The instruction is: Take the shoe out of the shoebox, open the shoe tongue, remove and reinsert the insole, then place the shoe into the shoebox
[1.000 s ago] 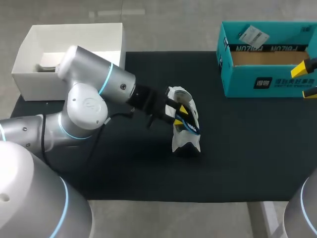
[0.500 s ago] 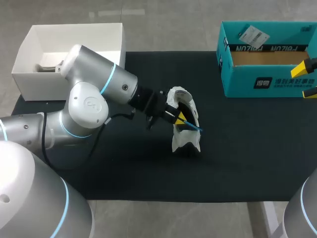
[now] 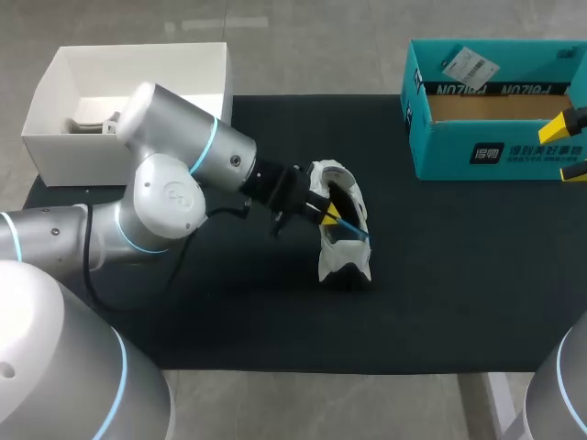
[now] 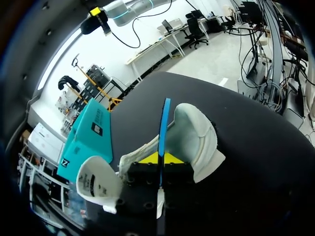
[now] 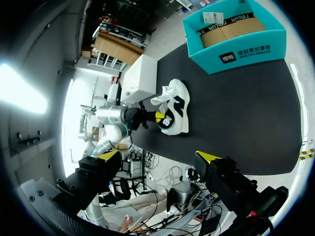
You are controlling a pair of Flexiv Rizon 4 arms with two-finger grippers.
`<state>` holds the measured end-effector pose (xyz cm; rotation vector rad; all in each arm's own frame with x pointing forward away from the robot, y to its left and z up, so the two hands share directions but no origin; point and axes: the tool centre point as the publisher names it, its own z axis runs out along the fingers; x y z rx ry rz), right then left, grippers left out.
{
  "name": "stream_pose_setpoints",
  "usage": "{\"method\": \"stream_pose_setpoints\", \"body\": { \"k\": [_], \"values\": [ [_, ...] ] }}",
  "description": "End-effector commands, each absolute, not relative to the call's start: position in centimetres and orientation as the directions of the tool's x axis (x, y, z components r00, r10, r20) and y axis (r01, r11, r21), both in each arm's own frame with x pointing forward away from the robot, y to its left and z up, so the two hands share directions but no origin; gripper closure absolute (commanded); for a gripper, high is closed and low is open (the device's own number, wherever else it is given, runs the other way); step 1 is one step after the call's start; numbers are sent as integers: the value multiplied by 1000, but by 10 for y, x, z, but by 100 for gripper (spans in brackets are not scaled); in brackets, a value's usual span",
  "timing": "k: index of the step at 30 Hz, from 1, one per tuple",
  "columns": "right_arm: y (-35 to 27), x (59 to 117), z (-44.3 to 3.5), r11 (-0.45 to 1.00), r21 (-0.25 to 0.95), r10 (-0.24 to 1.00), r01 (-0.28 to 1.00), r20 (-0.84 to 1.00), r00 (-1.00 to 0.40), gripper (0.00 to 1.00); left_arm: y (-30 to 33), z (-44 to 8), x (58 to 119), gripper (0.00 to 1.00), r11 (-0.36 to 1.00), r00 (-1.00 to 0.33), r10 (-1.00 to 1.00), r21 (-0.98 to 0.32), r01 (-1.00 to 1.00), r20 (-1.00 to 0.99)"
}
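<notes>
A black mat (image 3: 440, 275) covers the table, with a teal shoebox (image 3: 495, 151) bearing white print and a white label (image 3: 469, 64) at its far right corner and a white box (image 3: 55, 156) at its far left. The white shoe (image 3: 344, 261) sits mid-mat, well apart from both. The left gripper (image 3: 332, 214) clamps the blue insole (image 4: 164, 123) at its mouth, while the right gripper (image 3: 570, 147) hangs by the shoebox, fingers apart.

surface: black table (image 3: 459, 275) | finish: matte | light: even

Black table (image 3: 440, 275) — bearing white shoe (image 3: 344, 261), teal shoebox (image 3: 459, 158), white box (image 3: 73, 160).
</notes>
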<state>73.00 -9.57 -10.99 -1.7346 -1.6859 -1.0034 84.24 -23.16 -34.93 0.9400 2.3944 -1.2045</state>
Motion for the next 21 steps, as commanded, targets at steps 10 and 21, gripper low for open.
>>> {"method": "stream_pose_setpoints", "body": {
  "k": [10, 21],
  "values": [
    [-96, 729, -110, -94, 129, 606, 987, 794, -46, 0, -236, -365, 865, 100, 483, -755, 377, -581, 655, -537],
    [-96, 729, -110, -94, 129, 606, 987, 794, -46, 0, -236, -353, 853, 61, 468, -739, 384, -573, 673, -554]
  ]
}}
